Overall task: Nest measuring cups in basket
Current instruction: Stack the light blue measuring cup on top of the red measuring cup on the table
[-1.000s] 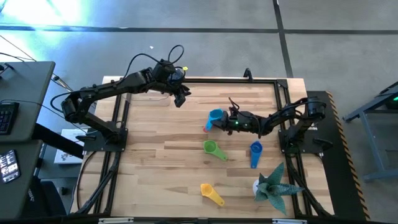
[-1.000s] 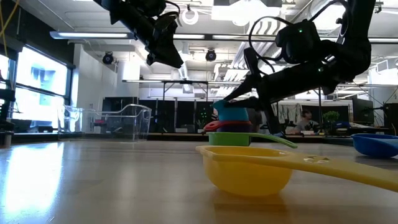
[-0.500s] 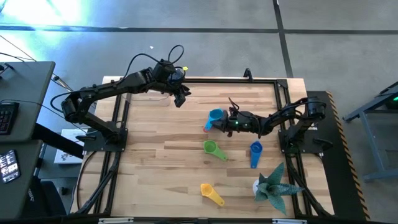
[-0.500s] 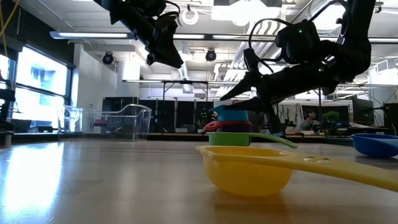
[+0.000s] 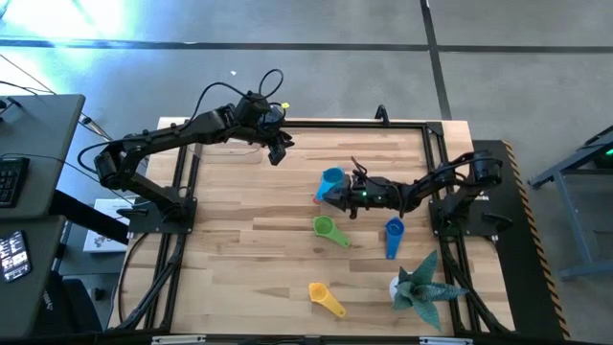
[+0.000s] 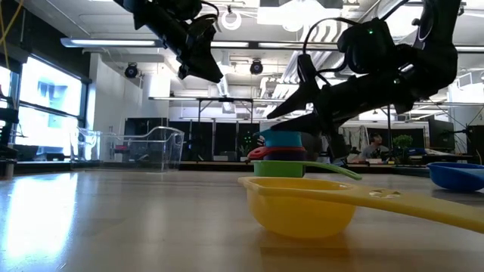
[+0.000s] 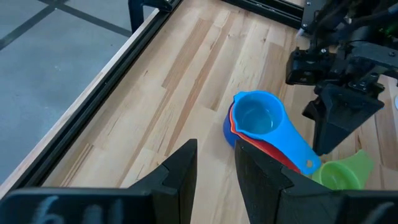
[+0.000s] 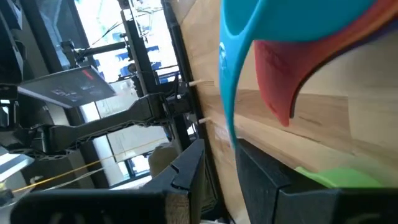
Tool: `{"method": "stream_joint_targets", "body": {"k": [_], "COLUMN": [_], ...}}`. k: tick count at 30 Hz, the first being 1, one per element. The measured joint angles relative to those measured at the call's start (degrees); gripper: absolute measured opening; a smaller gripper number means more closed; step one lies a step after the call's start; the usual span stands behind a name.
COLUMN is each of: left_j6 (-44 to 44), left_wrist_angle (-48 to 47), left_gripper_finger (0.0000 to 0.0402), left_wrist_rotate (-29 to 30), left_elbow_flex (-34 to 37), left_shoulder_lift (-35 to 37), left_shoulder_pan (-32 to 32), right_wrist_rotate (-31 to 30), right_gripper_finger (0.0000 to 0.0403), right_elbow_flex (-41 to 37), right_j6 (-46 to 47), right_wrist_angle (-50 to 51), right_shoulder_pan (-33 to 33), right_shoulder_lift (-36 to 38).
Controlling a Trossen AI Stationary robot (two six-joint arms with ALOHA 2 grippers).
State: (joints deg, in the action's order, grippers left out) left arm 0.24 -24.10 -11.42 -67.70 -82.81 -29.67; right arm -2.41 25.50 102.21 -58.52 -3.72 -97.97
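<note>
In the upper left of the high view, the clear rectangular plastic basket (image 6: 148, 145) sits under the left arm. No cup shows inside it. The left gripper (image 5: 279, 150) hangs just right of the basket, its fingers a narrow gap apart with nothing between them.

Right of centre stands the nested stack of light blue, red and purple plastic measuring cups (image 5: 330, 180) on the wood. Its handles run toward the lower edge of the frame. The right gripper (image 5: 339, 197) is just beside those handles on their right, jaws slightly open and holding nothing. It is by far the nearer arm to the stack.

Below lie the green plastic measuring cup (image 5: 324, 226) and the yellow plastic measuring cup (image 5: 320, 291). Farther right is the dark blue plastic measuring cup (image 5: 394, 230). All three are well apart from the basket.

No brand or label can be read.
</note>
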Motion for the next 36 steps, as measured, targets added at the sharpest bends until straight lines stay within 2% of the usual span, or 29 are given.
{"method": "stream_joint_targets", "body": {"k": [11, 18, 28, 36], "left_j6": [0.0, 0.0, 0.0, 0.0], "left_wrist_angle": [0.1, 0.4, 0.4, 0.4], "left_gripper_finger": [0.0097, 0.0097, 0.0097, 0.0097], "left_wrist_rotate": [0.0, 0.0, 0.0, 0.0], "left_elbow_flex": [0.0, 0.0, 0.0, 0.0], "left_shoulder_lift": [0.0, 0.0, 0.0, 0.0], "left_shoulder_pan": [0.0, 0.0, 0.0, 0.0], "right_wrist_rotate": [-5.8, -12.3, -7.9, -8.0], "right_gripper_finger": [0.0083, 0.0083, 0.0083, 0.0083], "right_elbow_flex": [0.0, 0.0, 0.0, 0.0], "right_j6": [1.3, -2.5, -0.6, 1.5], "right_wrist_angle": [-0.1, -5.5, 5.2, 12.3], "right_shoulder_pan": [3.7, 4.9, 5.0, 4.8], "right_shoulder_lift": [0.0, 0.0, 0.0, 0.0]}}
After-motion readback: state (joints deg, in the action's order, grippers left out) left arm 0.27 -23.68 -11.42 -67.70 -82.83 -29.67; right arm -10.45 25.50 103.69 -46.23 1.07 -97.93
